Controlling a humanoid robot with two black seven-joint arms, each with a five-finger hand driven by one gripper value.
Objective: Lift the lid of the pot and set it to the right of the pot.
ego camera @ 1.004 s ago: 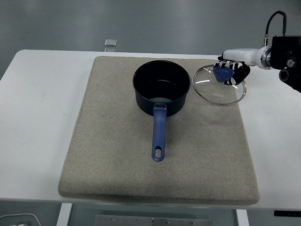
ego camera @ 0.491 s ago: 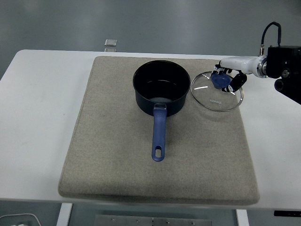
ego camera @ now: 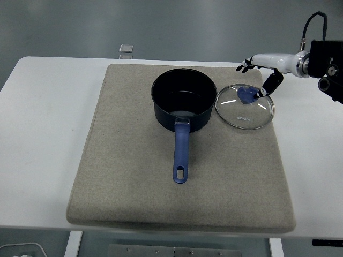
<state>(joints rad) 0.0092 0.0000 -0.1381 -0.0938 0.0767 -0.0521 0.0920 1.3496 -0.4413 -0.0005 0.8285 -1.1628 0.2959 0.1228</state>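
Note:
A dark blue pot (ego camera: 184, 100) with a long blue handle stands open on the grey mat (ego camera: 134, 176), handle pointing toward me. The glass lid (ego camera: 244, 107) with its blue knob lies flat on the mat just right of the pot, nearly touching its rim. My right hand (ego camera: 258, 76) hovers above and right of the knob, fingers spread apart and off the lid. One fingertip (ego camera: 264, 91) hangs close to the knob. The left arm is out of view.
The mat covers most of the white table (ego camera: 43, 134). A small clear square object (ego camera: 126, 48) lies at the table's far edge, left of centre. The right arm's black housing (ego camera: 327, 67) sits at the picture's right edge.
My right hand has let go of the knob and risen, fingers spreading. The lid has dropped from a tilted hold to lie flat on the mat, slightly nearer the pot.

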